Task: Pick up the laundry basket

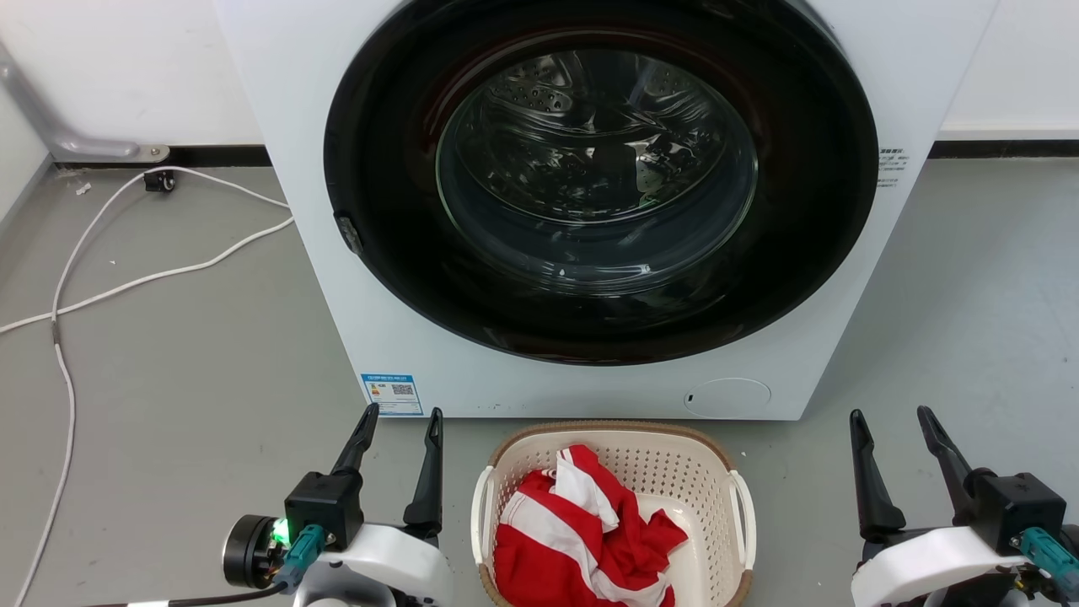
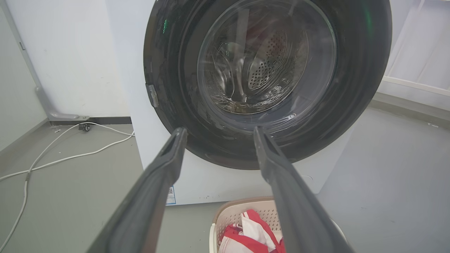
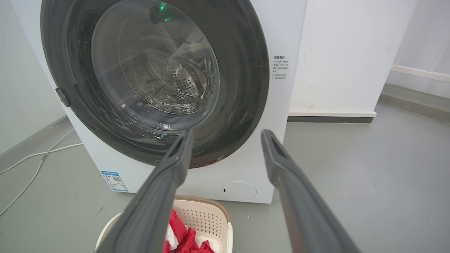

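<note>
A white washing machine (image 1: 295, 126) is standing against the wall, its round dark door (image 1: 600, 181) sitting shut over the steel drum. The grey floor (image 1: 185, 354) is stretching out on both sides of it. The laundry basket (image 1: 666, 472) is sitting on the floor just in front of the machine's base, roughly centred between the two arms, with its brown rim facing up and a white loop handle (image 1: 479, 514) showing on each short side. A red and white garment (image 1: 582, 539) is lying crumpled inside it, covering most of the bottom.

The left tool (image 1: 403, 413) is hovering beside the basket's left side, apart from it, with its two dark fingers spread and holding nothing. The right tool (image 1: 891, 413) is hanging further out on the basket's right, also released and empty, fingers pointing toward the machine.

A white cable (image 1: 152, 276) is trailing across the floor to the machine's left. A small blue sticker (image 1: 392, 394) is showing at the machine's lower left corner.
</note>
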Motion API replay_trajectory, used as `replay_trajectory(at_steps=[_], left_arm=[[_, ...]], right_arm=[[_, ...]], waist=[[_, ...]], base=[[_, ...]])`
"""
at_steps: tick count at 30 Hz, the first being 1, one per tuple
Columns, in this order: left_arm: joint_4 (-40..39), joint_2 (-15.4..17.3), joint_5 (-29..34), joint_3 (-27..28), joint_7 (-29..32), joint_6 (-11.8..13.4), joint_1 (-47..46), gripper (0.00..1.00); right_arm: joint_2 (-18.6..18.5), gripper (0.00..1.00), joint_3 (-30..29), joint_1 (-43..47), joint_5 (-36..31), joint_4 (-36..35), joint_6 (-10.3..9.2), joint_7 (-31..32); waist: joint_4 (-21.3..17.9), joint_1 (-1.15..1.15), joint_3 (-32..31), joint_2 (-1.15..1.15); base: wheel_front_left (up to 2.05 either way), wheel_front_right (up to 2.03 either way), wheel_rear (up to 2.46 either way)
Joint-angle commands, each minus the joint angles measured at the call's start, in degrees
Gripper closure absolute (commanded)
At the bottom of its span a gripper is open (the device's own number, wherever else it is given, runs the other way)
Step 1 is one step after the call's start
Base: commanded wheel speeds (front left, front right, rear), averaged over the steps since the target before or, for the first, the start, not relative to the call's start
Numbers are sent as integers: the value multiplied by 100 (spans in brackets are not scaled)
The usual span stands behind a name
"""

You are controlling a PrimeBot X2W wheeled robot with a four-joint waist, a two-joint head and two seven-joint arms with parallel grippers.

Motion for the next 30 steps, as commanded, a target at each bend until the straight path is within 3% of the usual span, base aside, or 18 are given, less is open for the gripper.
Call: replay_trajectory(at_steps=[1,9,16,30], left_arm=[[11,-2,0,5,-15,24,-59,0],[118,-2,32,-41,-15,0,-273,0],[511,11,124,-83,-14,-96,-1058,0],[2472,213,-123,-315,454,-455,-3063,0]], right_arm=[[12,0,-2,-44,7,12,-2,-23],[12,0,-125,-107,58,55,-2,5],[11,0,-307,-623,-38,254,-2,55],[-129,0,-106,-2272,96,1915,-2,645]], waist=[[-2,0,2,0],[38,0,138,0],[1,0,944,0],[-258,0,2794,0]], base=[[0,0,0],[0,0,0],[0,0,0],[0,0,0]])
